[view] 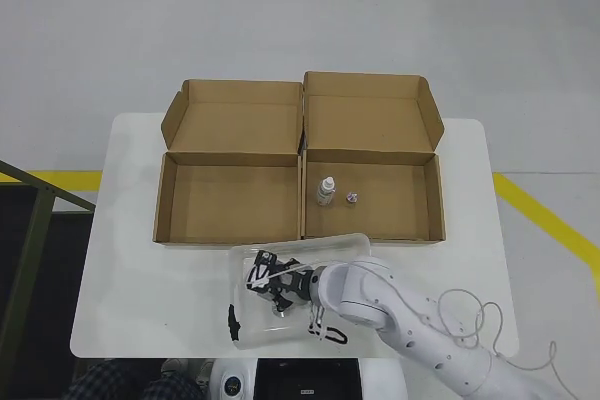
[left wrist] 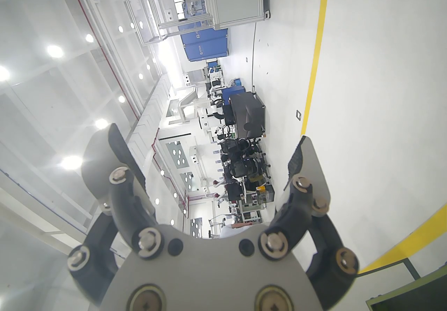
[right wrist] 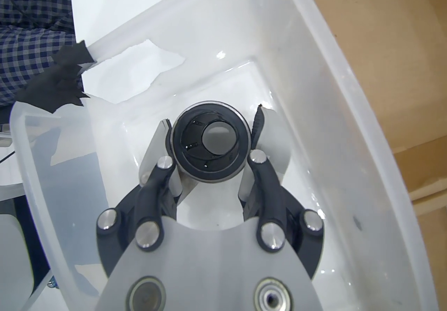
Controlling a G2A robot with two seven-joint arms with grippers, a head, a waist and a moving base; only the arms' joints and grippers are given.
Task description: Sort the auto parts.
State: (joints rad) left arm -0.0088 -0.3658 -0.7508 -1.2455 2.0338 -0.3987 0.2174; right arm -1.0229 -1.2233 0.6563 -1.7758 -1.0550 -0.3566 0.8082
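Note:
A round black ring-shaped part (right wrist: 211, 141) with a metal rim lies on the floor of a clear plastic bin (right wrist: 314, 22). My right gripper (right wrist: 212, 118) is down inside that bin, its fingers (right wrist: 260, 124) pressed against both sides of the part. In the top view the right gripper's fingers are in the left part of the bin (view: 300, 243), near the table's front edge. A small white bottle (view: 325, 190) and a tiny pinkish part (view: 352, 198) lie in the right cardboard box (view: 435, 200). My left gripper (left wrist: 209, 148) is open and points roughly level out into the room, holding nothing.
The left cardboard box (view: 165, 200) stands beside the right one, both with lids folded back. Black tape (right wrist: 59, 78) sticks to a torn spot on the bin's rim. A black looped piece (view: 327, 330) hangs at the bin's near edge.

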